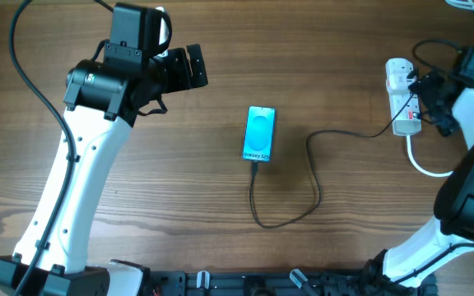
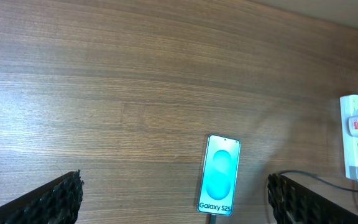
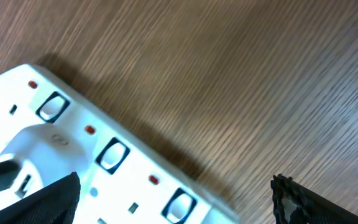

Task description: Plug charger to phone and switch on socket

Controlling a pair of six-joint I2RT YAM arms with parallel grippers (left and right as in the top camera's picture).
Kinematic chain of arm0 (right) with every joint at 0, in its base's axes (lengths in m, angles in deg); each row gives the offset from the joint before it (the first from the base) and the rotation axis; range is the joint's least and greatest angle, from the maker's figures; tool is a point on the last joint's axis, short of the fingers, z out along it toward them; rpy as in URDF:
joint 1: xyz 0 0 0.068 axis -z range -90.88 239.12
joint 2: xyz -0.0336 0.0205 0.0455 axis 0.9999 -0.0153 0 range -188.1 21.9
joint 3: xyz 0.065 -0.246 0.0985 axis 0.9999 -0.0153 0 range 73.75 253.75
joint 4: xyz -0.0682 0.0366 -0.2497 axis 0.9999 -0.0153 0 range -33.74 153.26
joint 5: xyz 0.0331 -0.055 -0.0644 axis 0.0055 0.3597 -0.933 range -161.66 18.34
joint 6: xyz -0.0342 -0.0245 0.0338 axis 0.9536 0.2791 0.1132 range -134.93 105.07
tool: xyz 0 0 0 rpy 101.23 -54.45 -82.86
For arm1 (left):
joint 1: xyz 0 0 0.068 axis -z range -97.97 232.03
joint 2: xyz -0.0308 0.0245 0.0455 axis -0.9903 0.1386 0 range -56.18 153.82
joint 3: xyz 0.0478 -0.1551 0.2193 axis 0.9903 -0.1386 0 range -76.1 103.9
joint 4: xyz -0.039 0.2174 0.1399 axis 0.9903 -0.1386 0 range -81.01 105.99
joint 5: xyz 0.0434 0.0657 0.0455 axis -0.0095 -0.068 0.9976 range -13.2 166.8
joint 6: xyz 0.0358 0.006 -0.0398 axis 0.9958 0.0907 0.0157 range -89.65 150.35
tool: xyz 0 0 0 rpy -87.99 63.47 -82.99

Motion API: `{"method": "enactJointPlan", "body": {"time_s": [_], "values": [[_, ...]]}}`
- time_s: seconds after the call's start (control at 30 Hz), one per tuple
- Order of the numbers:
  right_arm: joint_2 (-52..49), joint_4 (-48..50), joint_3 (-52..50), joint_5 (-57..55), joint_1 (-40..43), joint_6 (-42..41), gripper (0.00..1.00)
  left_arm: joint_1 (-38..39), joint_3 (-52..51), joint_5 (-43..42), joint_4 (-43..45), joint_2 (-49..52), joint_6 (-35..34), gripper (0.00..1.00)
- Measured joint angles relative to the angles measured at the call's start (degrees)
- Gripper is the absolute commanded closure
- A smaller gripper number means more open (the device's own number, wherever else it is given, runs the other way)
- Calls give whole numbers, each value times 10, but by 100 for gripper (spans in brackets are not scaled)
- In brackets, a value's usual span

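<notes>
The phone (image 1: 260,133) lies flat at the table's middle, its teal screen up; it also shows in the left wrist view (image 2: 219,174). The thin black charger cable (image 1: 313,177) meets the phone's "Galaxy S25" end, loops round and runs to the white socket strip (image 1: 401,103) at the far right. A white adapter (image 3: 27,149) sits in the strip (image 3: 120,155), next to rocker switches with red marks. My right gripper (image 3: 176,202) is open, right over the strip. My left gripper (image 2: 176,199) is open and empty, high up and left of the phone.
A white lead (image 1: 422,164) curves from the strip toward the right arm. The socket strip (image 2: 357,138) and the cable (image 2: 319,178) show at the right edge of the left wrist view. The arm bases stand along the front edge. Bare wooden table surrounds the phone.
</notes>
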Motion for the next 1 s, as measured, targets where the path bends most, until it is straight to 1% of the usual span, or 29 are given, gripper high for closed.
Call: {"method": "enactJointPlan", "body": {"time_s": [0.27,0.63,0.87,1.0], "values": [[0,0,0,-27,-9,-34,0,0,0,0,0,0,0,0],[-2,23,0,-42,-9,-31,0,0,0,0,0,0,0,0],[-51,35,0,-46,-8,-20,0,0,0,0,0,0,0,0],[-54,34,0,-45,-2,-20,0,0,0,0,0,0,0,0]]}}
